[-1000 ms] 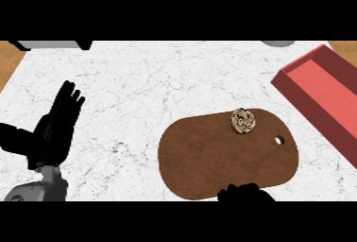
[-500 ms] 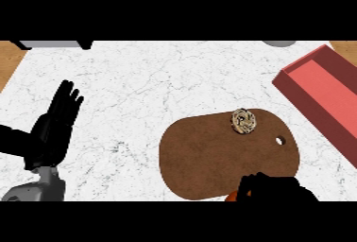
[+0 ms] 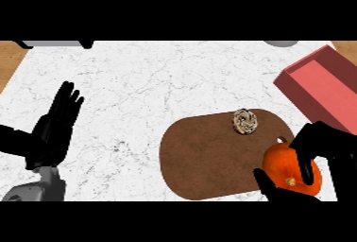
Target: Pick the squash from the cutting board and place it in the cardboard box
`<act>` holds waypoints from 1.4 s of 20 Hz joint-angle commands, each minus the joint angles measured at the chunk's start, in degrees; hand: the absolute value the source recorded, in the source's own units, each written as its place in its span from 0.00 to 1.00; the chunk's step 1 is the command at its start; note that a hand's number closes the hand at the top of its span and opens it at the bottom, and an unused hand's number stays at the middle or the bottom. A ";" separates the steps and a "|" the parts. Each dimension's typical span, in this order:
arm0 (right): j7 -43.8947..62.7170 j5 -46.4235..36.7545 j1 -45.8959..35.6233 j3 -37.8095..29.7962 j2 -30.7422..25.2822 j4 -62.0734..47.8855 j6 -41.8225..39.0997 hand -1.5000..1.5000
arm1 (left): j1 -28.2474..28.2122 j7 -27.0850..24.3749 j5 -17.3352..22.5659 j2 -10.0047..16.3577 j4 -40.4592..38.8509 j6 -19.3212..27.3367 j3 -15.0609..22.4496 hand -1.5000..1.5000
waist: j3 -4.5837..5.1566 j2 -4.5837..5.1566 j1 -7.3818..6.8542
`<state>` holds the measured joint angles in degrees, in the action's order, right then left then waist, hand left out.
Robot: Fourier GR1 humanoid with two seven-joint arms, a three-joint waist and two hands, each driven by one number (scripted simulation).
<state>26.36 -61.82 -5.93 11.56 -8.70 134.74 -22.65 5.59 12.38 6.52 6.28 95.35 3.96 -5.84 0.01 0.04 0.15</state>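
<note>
An orange squash (image 3: 284, 165) hangs at the right edge of the brown cutting board (image 3: 209, 160), with my right hand (image 3: 317, 146) curled round it, fingers over its top and thumb beneath. The box (image 3: 319, 90) is reddish pink and open, and it lies at the right edge, beyond the hand. A small round patterned thing (image 3: 245, 121) rests on the board's far end. My left hand (image 3: 54, 127) stays open at the left, fingers up, resting.
The white marble counter (image 3: 153, 85) stretches between my hands. A grey object (image 3: 55, 43) sits at the far left corner and another grey one (image 3: 281, 43) at the far right. Wooden floor shows past the counter's corners.
My right hand has risen from the lower edge up over the board's right end, and the orange squash now shows in its grasp. The left hand has not moved.
</note>
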 commanded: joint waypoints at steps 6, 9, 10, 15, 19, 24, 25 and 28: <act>-7.53 23.05 -12.80 -31.91 -7.83 -10.04 -7.59 1.00 | 1.31 0.80 -0.69 -0.94 0.82 1.45 0.44 0.50 | -0.04 -0.01 0.08; -15.38 15.72 -11.63 -32.32 -13.08 -19.98 -0.37 1.00 | -2.02 -1.53 0.07 -0.73 0.64 -0.56 0.37 0.50 | -0.04 0.11 -0.45; -17.04 15.87 -12.86 -32.38 -13.34 -23.80 1.12 1.00 | 3.27 1.95 -1.01 -0.86 -0.16 1.53 0.89 0.50 | -0.04 0.12 -0.30; -23.14 11.27 -16.98 -31.52 -17.83 -37.42 7.26 1.00 | 4.25 2.76 -1.22 -1.06 -0.81 2.02 0.98 0.50 | -0.03 0.13 -0.48; -28.85 8.82 -18.97 -30.24 -19.11 -50.17 12.81 1.00 | 2.58 0.89 -1.06 -0.42 -1.48 0.83 0.32 0.50 | -0.03 0.17 -0.72; -29.13 0.02 -17.95 -24.87 -26.72 -59.20 7.20 1.00 | 2.73 -0.15 -0.54 -0.21 -1.51 -0.02 0.15 0.50 | 0.01 0.64 -1.82; -28.91 -1.09 -16.71 -23.71 -27.20 -60.72 5.64 1.00 | 2.49 1.47 -1.06 -1.01 0.07 0.94 1.18 0.50 | -0.02 0.52 -1.81; -31.43 -0.29 -20.40 -24.97 -27.69 -72.79 6.24 0.00 | 2.28 0.41 -0.83 -0.49 0.02 0.30 0.71 0.50 | -0.08 0.57 -2.15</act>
<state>-3.12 -60.31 -24.24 -14.07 -34.39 73.21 -15.72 7.67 12.55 5.55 5.50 94.47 4.38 -5.01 -0.02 0.51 -1.45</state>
